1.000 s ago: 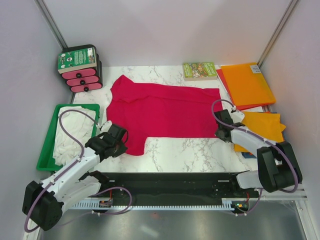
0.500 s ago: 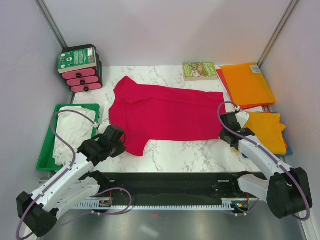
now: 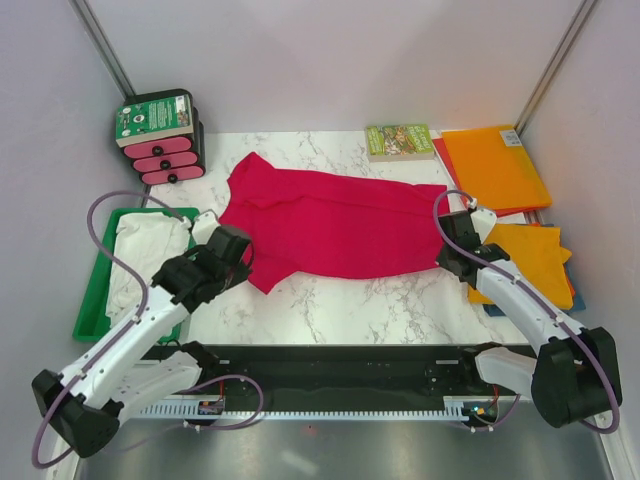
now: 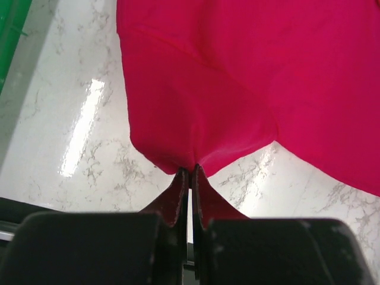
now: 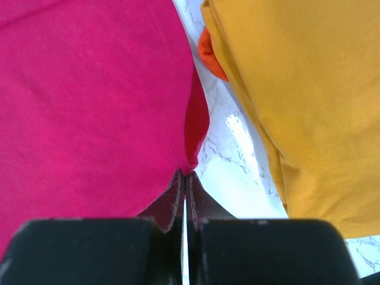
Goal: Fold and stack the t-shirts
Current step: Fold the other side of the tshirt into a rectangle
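Observation:
The crimson red t-shirt [image 3: 335, 220] lies spread across the marble table. My left gripper [image 3: 238, 258] is shut on its near left sleeve edge [image 4: 196, 148]. My right gripper [image 3: 447, 243] is shut on its near right corner [image 5: 191, 145]. A white t-shirt [image 3: 145, 255] lies crumpled in the green tray [image 3: 92, 308]. A loose orange t-shirt [image 3: 530, 258] lies at the right, also in the right wrist view [image 5: 303, 95]. A folded orange t-shirt [image 3: 493, 168] lies at the back right.
A small green-covered book [image 3: 399, 141] lies at the back. A black and pink drawer unit with a green book on top stands at the back left. A black rail [image 3: 340, 365] runs along the near edge. Grey walls close in both sides.
Both grippers have moved up with the red shirt's near edge, so the near left part of the shirt has shifted toward the back and the shirt looks shorter front to back.

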### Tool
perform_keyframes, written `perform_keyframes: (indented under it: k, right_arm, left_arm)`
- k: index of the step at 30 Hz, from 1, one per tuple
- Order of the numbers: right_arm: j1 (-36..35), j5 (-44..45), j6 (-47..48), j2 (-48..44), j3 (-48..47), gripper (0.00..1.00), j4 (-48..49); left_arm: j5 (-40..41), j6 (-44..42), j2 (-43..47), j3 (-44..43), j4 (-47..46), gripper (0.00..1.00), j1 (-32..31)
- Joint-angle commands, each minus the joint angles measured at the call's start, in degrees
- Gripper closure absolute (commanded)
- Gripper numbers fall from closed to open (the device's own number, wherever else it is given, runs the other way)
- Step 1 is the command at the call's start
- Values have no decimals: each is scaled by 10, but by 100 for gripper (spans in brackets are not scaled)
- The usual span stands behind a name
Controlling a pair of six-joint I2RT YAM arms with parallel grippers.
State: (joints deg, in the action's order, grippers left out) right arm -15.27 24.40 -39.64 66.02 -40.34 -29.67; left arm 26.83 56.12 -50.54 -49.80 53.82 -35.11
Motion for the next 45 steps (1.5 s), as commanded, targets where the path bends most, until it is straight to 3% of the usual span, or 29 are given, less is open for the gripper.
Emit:
perform_keyframes:
  k: [1,20,45]
  right_arm:
    - [1,21,6,7,-33,100,-7]
    - [72,2,7,119,-94,100,39]
    - [92,35,-4,312,-262,100,57]
  left_arm:
    - [53,-61,-68,-55,-35,98,0]
    - [53,-182,-292,-223,-155,98,98]
    - [84,-229,-574,-459,-168,98,142]
